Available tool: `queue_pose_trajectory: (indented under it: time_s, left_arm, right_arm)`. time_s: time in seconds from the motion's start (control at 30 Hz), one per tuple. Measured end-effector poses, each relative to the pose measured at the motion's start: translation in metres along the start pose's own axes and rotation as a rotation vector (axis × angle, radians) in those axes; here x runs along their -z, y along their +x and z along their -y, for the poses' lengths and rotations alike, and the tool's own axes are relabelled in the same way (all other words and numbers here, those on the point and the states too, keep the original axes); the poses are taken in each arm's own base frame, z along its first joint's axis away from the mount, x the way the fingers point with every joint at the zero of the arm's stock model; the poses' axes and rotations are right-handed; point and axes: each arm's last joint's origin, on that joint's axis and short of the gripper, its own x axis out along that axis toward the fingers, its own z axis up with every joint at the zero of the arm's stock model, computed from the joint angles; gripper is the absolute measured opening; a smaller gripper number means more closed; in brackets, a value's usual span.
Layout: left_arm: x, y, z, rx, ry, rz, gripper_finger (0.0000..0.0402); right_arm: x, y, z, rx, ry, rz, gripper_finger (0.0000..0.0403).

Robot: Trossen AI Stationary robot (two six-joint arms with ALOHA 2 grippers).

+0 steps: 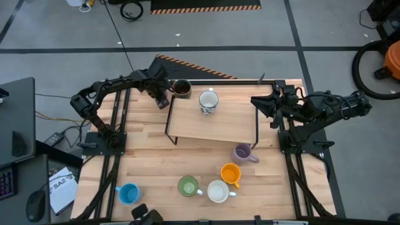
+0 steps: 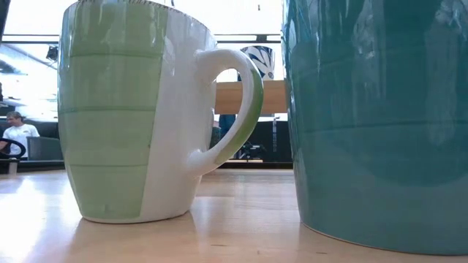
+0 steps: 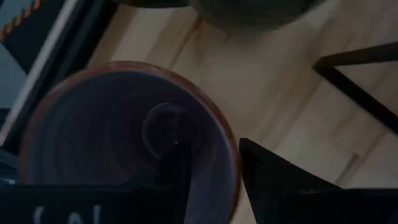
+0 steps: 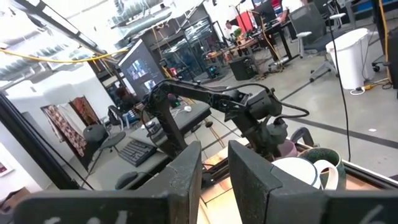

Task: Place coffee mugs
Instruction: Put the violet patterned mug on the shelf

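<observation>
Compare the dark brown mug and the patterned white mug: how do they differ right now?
The dark brown mug sits at the shelf's back left corner, with the left gripper at the rim of another mug beside it; the patterned white mug stands free nearer the middle. Brown is dark inside, white pale. Both stand upright, but only the white one on the shelf.

brown mug [image 1: 181, 88] | patterned white mug [image 1: 208, 102] | lavender mug [image 1: 244, 153] | orange mug [image 1: 230, 174] | green mug [image 1: 187, 186] | blue mug [image 1: 129, 193]

The raised wooden shelf [image 1: 212, 122] is mostly bare — only the patterned white mug [image 1: 208, 102] at its twelve o'clock edge; the dark brown mug [image 1: 181, 88] is just off it, at ten. Toward six o'clock five mugs cluster — open table [image 1: 150, 162] lies between.
</observation>
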Motion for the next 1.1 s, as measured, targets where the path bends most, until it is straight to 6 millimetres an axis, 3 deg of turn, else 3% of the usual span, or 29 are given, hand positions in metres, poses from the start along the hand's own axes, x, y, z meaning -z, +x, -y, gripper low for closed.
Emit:
queue_pose_trajectory:
  time_s: [0.1,0.27,0.4,0.63,0.77,0.93,1.1]
  left_arm:
    - [0.001,0.0,0.0,-0.014,-0.004,-0.011,0.0111]
    - [0.005,-0.001,0.001,-0.005,0.015,-0.063,0.0025]
    - [0.006,-0.012,0.0,0.014,0.052,-0.139,0.0024]
    - [-0.015,-0.078,-0.005,-0.072,0.067,-0.061,0.0024]
    - [-0.032,-0.122,-0.004,-0.115,0.019,0.097,0.0024]
    - [-0.045,-0.159,0.017,-0.082,0.138,0.249,0.0024]
    - [-0.055,-0.176,0.05,-0.043,0.347,0.338,0.0024]
  right_arm:
    - [0.0,0.0,0.0,0.0,0.0,-0.001,0.0086]
    - [0.0,0.0,0.0,0.0,0.0,-0.001,0.0086]
    - [-0.001,0.0,0.0,-0.003,0.004,0.006,0.0086]
    - [0.0,0.0,0.0,-0.002,-0.006,0.005,0.0086]
    - [0.0,0.0,0.0,-0.009,-0.008,0.002,0.0086]
    - [0.0,0.0,-0.001,-0.036,-0.009,-0.011,0.0086]
    - [0.0,0.0,-0.002,-0.051,-0.009,-0.018,0.0086]
